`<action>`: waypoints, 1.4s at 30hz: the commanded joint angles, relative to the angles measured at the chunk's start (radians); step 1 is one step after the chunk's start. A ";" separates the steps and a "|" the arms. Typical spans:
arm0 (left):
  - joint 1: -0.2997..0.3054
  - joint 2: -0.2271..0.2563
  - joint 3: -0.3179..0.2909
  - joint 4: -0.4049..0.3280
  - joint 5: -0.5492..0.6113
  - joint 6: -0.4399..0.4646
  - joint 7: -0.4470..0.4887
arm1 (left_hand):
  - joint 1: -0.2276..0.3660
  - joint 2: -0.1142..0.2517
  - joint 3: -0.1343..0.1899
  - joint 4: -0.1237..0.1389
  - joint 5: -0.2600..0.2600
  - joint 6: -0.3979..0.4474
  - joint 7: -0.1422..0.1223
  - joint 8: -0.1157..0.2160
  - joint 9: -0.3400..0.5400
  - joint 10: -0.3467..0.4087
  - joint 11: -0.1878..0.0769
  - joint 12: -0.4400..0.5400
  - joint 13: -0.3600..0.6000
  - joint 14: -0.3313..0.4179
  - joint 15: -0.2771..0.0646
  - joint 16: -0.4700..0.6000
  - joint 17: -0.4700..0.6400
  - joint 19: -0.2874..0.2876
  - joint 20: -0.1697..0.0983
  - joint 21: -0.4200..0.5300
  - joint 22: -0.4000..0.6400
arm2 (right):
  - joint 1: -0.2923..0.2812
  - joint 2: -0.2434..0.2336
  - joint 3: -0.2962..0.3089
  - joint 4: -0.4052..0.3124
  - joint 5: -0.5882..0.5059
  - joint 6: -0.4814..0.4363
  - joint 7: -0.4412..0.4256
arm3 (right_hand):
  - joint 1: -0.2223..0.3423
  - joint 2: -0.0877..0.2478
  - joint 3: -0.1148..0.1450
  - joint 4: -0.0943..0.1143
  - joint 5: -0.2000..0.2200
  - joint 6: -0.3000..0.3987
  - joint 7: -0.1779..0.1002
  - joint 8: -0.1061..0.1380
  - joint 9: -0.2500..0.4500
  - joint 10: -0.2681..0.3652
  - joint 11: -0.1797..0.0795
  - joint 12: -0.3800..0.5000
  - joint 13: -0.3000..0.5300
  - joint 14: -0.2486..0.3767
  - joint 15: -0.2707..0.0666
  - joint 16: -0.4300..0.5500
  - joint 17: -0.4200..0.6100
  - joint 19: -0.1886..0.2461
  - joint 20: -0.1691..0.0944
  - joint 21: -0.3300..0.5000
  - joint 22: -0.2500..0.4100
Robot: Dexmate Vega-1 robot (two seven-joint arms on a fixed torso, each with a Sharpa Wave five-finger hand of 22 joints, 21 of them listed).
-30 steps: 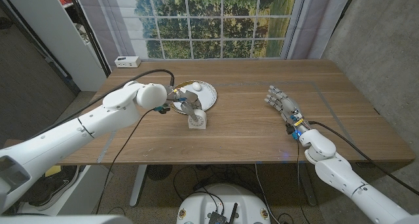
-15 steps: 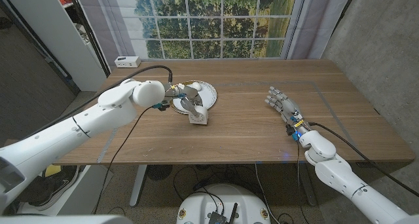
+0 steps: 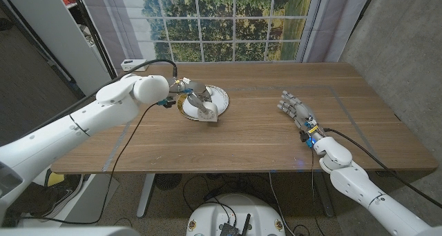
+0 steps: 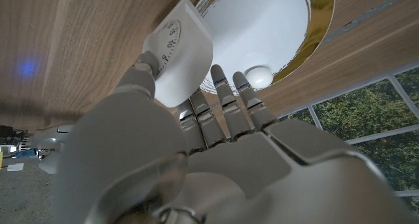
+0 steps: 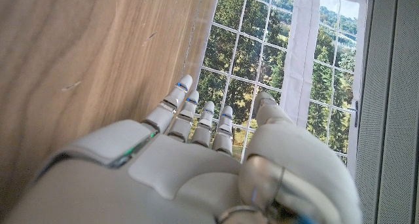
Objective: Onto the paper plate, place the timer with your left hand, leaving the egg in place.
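Gripping the white square timer (image 4: 178,57) above the gold-rimmed paper plate's (image 4: 315,42) near edge, the left hand (image 3: 195,102) could nudge the white egg (image 4: 259,76) lying just beyond its fingertips if lowered carelessly.

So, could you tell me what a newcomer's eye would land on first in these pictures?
Probably the left hand gripping the white timer at the near edge of the paper plate, where the egg lies. Next, the right hand with its fingers apart over bare table, holding nothing.
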 commanded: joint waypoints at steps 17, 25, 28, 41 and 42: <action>-0.130 0.008 -0.073 0.089 -0.213 -0.115 -0.067 | 0.051 0.070 0.008 0.021 -0.031 -0.002 0.007 0.002 0.034 0.009 0.000 -0.001 0.040 0.006 -0.156 0.001 0.014 0.012 0.002 0.009 0.003 | 0.035 0.020 -0.015 0.012 -0.004 -0.026 -0.015 | 0.001 0.012 -0.009 0.002 0.004 0.005 0.001 0.006 0.001 0.008 -0.002 0.006 0.006 0.004 -0.093 0.007 0.005 0.010 0.003 -0.013 0.005; -0.166 0.021 -0.086 0.084 -0.262 -0.129 -0.094 | 0.050 0.072 0.008 0.024 -0.037 -0.002 0.009 0.002 0.035 0.012 0.001 -0.001 0.047 0.010 -0.155 0.002 0.017 0.013 0.002 0.010 0.004 | 0.042 0.025 -0.019 0.019 -0.001 -0.030 -0.013 | -0.002 0.012 -0.010 0.004 0.003 0.004 0.001 0.005 0.001 0.008 -0.005 0.006 0.007 0.003 -0.093 0.008 0.006 0.011 0.004 -0.017 0.005; -0.179 0.028 -0.088 0.075 -0.263 -0.130 -0.099 | 0.050 0.072 0.009 0.025 -0.039 -0.003 0.010 0.001 0.035 0.011 0.003 -0.002 0.049 0.014 -0.155 0.002 0.018 0.014 0.003 0.011 0.004 | 0.044 0.025 -0.019 0.021 -0.003 -0.031 -0.013 | -0.001 0.012 -0.010 0.004 0.003 0.003 0.001 0.005 0.001 0.009 0.001 0.007 0.007 0.004 -0.092 0.008 0.006 0.011 0.004 -0.019 0.005; -0.236 0.026 -0.076 0.097 -0.235 -0.133 -0.110 | 0.048 0.074 0.011 0.029 -0.048 -0.003 0.011 0.000 0.037 0.011 0.004 -0.005 0.060 0.017 -0.156 0.000 0.020 0.014 0.003 0.012 0.005 | 0.039 0.027 -0.020 0.015 -0.003 -0.033 -0.023 | -0.002 0.013 -0.011 0.005 0.003 0.004 0.002 0.005 0.001 0.010 0.002 0.007 0.007 0.005 -0.090 0.010 0.007 0.012 0.005 -0.024 0.005; -0.240 0.023 -0.073 0.103 -0.232 -0.133 -0.113 | 0.048 0.074 0.011 0.030 -0.048 -0.003 0.011 0.000 0.037 0.010 0.003 -0.005 0.061 0.015 -0.155 -0.001 0.020 0.015 0.003 0.012 0.005 | 0.039 0.028 -0.020 0.015 -0.003 -0.033 -0.023 | -0.002 0.013 -0.011 0.005 0.004 0.003 0.002 0.005 0.001 0.010 0.002 0.007 0.007 0.005 -0.090 0.009 0.007 0.012 0.005 -0.024 0.005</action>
